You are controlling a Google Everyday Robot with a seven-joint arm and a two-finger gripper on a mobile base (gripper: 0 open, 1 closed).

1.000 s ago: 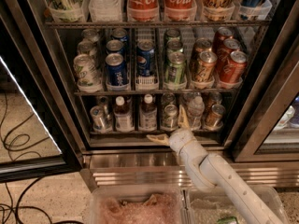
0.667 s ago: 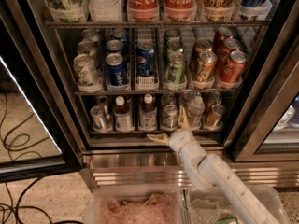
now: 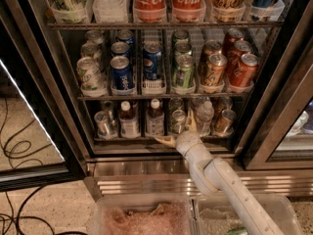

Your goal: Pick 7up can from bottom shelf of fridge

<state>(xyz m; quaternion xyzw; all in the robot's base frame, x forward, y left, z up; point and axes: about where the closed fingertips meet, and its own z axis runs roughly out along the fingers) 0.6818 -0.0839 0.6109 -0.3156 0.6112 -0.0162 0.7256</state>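
1. 7up can: it stands upright on the bottom shelf of the fridge, at the front of its row. The two white-capped bottles are just to its left and a clear bottle is to its right. It is not yet lifted.
2. The gripper is directly in front of the can, at the steel front edge of the shelf. Its fingers are spread apart and hold nothing. One lies out to the left along the edge, and the other rises at the right side of the can, next to the clear bottle.
3. Compared with a second ago, almost nothing differs. The wrist seems to have crept a little higher and deeper toward the can — a very small move. Every can and bottle keeps its place, and the spread of the fingers looks the same.
4. For the task, I judge that the approach is nearly finished and the grasp has not begun. The can must come fully between the fingers before they close.
5. The shelf is dim there — I cannot say whether the right finger already touches the can or only stands beside it.
6. The neighbours stand close, so a wide closing could knock the clear bottle.
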